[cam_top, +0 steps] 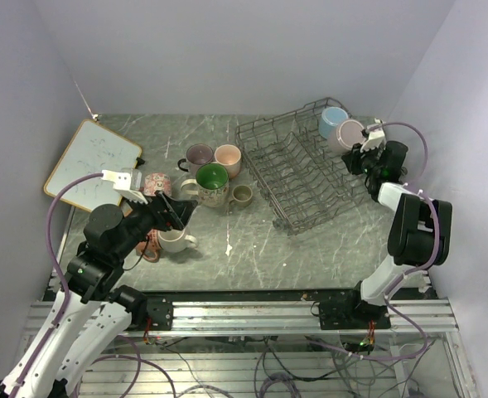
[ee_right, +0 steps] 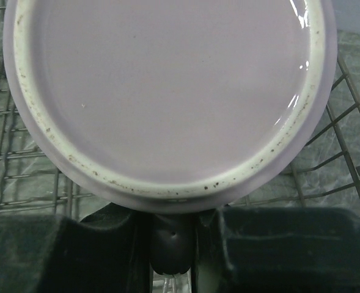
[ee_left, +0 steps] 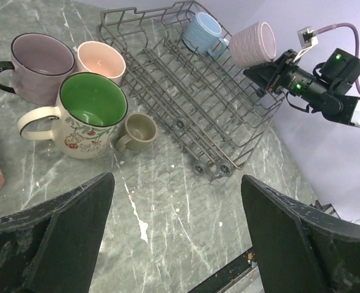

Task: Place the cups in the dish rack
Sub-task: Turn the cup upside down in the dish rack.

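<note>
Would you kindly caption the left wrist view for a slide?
Open left gripper above the table; right gripper holding a pink mug at the dish rack.

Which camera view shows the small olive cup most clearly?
The left wrist view: the small olive cup stands large, unblocked, beside the green-lined mug. The top external view shows it tiny; the right wrist view does not show it.

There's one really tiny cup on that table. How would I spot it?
Start at the big grey wire dish rack. Just left of it, the small olive-brown cup sits between the rack and the green-lined floral mug. It is by far the smallest cup, and the only olive-brown one.
</note>
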Action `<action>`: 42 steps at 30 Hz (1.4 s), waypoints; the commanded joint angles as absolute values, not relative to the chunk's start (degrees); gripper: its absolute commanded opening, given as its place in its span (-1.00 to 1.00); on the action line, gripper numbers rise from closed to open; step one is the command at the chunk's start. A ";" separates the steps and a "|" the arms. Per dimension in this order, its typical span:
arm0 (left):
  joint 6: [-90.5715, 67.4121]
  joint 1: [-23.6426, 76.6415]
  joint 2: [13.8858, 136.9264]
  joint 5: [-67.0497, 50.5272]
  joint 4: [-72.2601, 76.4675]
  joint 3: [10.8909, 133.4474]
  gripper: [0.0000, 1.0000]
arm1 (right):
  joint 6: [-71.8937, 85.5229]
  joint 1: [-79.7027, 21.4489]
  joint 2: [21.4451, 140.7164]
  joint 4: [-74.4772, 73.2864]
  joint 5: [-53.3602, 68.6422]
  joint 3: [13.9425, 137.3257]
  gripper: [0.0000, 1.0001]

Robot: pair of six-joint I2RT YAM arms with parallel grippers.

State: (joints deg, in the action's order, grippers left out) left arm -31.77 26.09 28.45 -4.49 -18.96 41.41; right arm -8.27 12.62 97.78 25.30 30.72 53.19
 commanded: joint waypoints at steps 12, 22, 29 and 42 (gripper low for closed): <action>-32.55 25.75 28.01 -3.71 -18.96 40.96 0.89 | -9.58 13.09 105.46 29.63 28.15 62.58 -1.00; -32.78 25.75 28.44 -3.63 -18.68 40.89 0.89 | -9.80 13.01 109.91 27.32 28.65 65.99 -1.00; -32.78 25.75 28.77 -3.64 -18.47 40.95 0.89 | -10.67 13.01 112.56 24.55 29.53 68.78 -1.00; -32.80 25.75 29.25 -3.55 -18.46 41.22 0.89 | -12.15 12.28 117.95 19.42 29.70 74.67 -1.00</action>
State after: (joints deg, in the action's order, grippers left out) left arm -32.60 26.09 29.21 -4.47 -19.14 41.28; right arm -10.76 12.67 117.32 16.62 28.10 71.33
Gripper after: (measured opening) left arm 0.948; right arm 0.197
